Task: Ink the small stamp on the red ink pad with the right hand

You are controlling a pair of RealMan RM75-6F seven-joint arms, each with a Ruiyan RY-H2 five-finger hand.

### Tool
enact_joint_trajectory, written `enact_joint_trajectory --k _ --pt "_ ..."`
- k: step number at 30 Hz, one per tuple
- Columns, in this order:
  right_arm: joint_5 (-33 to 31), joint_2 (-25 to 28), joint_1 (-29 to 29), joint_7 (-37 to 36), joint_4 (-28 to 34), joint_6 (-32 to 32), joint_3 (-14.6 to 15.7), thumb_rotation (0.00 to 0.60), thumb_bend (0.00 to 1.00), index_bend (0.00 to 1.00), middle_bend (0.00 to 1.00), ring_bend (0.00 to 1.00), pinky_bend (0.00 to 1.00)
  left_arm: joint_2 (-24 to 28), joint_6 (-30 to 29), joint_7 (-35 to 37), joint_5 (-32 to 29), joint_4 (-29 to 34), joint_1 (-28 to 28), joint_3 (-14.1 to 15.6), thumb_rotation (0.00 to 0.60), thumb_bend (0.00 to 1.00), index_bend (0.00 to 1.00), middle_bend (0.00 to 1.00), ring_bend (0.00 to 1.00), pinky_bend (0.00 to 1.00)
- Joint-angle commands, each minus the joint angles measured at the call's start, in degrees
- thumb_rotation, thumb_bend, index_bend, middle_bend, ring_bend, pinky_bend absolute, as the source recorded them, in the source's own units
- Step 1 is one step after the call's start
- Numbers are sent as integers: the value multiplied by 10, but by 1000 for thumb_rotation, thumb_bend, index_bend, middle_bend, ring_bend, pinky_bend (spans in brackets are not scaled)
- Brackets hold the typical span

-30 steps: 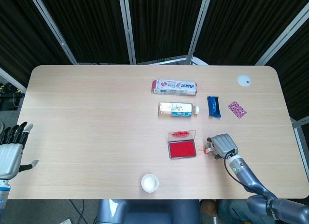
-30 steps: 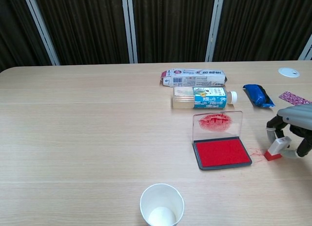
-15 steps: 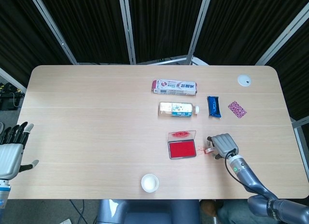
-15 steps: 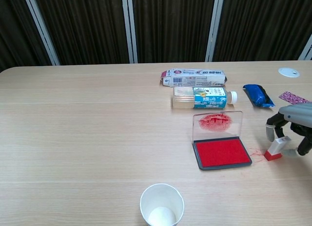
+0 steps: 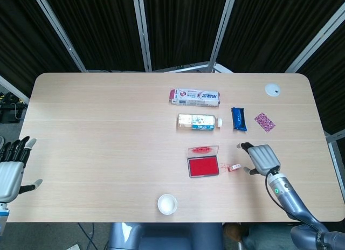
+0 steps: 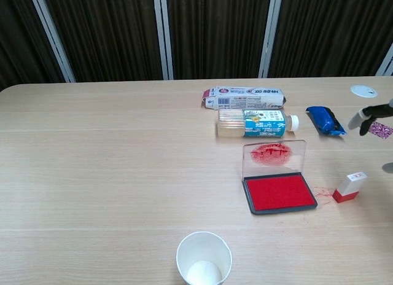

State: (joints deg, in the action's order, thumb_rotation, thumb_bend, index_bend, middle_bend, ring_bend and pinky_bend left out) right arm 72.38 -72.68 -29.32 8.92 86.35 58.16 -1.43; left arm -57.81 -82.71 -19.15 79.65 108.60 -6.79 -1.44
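Observation:
The small stamp (image 6: 350, 187) (image 5: 234, 167), white with a red base, stands alone on the table just right of the ink pad. The red ink pad (image 6: 279, 192) (image 5: 202, 166) lies open with its clear, red-smeared lid (image 6: 274, 155) raised behind it. My right hand (image 5: 261, 159) hovers to the right of the stamp, fingers spread, holding nothing; only its fingertips (image 6: 363, 117) show at the right edge of the chest view. My left hand (image 5: 12, 169) hangs open off the table's left edge.
A paper cup (image 6: 204, 259) stands near the front edge. Behind the pad lie a bottle (image 6: 253, 123) and a toothpaste box (image 6: 244, 97). A blue packet (image 6: 324, 120), a purple packet (image 5: 264, 121) and a white disc (image 5: 273, 89) sit at the back right.
My right hand has let go of the stamp, lifted and drawn back to the right with fingers spread. The stamp stays standing beside the pad. The left hand is unmoved.

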Motion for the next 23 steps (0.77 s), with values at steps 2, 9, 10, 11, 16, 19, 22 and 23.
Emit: enact_joint_trajectory --k 2,9,10,11,16,19,22,23 --pt "37 55 47 -35 52 78 4 600 87 178 222 814 951 11 -12 18 20 5 7 6 600 0 0 0 0 0" --pt "96 109 130 -110 100 215 18 600 0 54 36 163 212 21 -27 49 49 2 15 10 600 0 0 0 0 0" --pt "104 113 139 -117 103 230 22 600 0 23 9 69 102 22 -29 54 52 0 16 10 600 0 0 0 0 0" --pt "111 117 149 -124 106 243 25 600 0 9 1 27 53 22 -31 59 56 -3 16 9 600 0 0 0 0 0" --pt "144 127 183 -114 102 287 41 600 0 0 0 0 0 19 -44 94 77 -28 18 8 600 0 0 0 0 0" --pt "158 124 198 -96 99 307 44 600 0 0 0 0 0 22 -48 110 80 -33 21 8 600 0 0 0 0 0" --pt "167 117 208 -86 94 322 43 600 0 0 0 0 0 27 -48 119 80 -33 23 8 600 0 0 0 0 0" --pt "169 114 211 -85 92 326 42 600 0 0 0 0 0 28 -47 122 79 -33 23 8 600 0 0 0 0 0"
